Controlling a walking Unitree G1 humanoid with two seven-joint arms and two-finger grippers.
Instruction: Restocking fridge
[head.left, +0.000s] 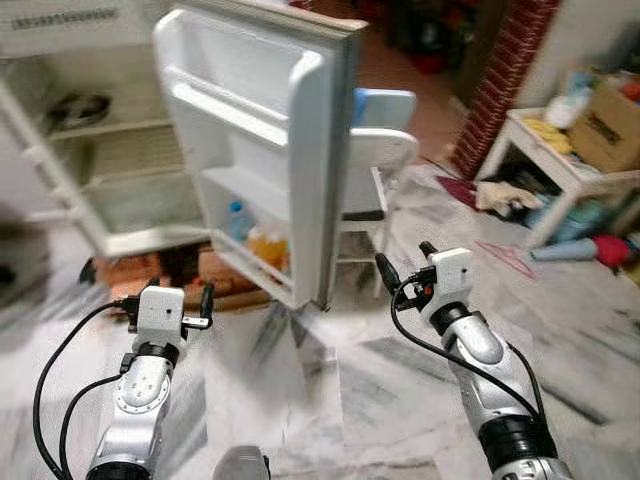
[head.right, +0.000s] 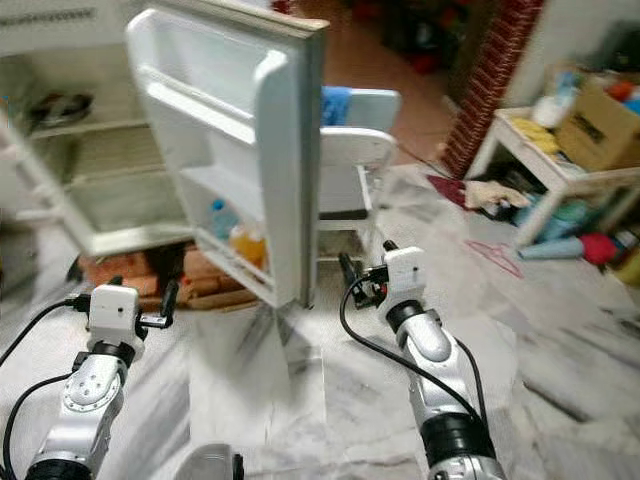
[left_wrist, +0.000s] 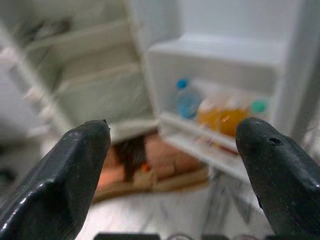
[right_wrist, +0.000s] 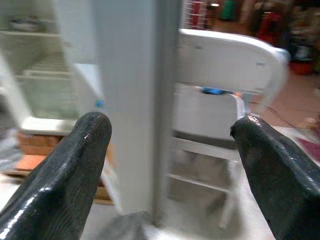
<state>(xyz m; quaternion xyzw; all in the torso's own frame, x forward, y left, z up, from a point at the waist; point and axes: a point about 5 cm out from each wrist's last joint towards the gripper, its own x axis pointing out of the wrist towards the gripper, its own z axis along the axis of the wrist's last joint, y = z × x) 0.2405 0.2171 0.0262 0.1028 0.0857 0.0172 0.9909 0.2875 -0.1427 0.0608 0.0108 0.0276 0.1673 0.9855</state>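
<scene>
At the far left stands the fridge, its body open and its wire shelves mostly bare, with a dark bowl on an upper shelf. The fridge rests on bricks on the marble floor. The left gripper hovers low in front of the fridge, its fingers spread wide apart and holding nothing. The fridge door swings out toward the robot; in its lowest door shelf sit a clear bottle with a blue cap and, just to its right, orange bottles — one with a green cap. Behind the door's edge stands a white plastic chair with something blue on it. The right gripper hovers low near the door's outer edge, fingers wide open and empty — it looks toward the door edge and the chair. Far right, a low white surface carries a cardboard box and other clutter, with cloths and bottles underneath it.
</scene>
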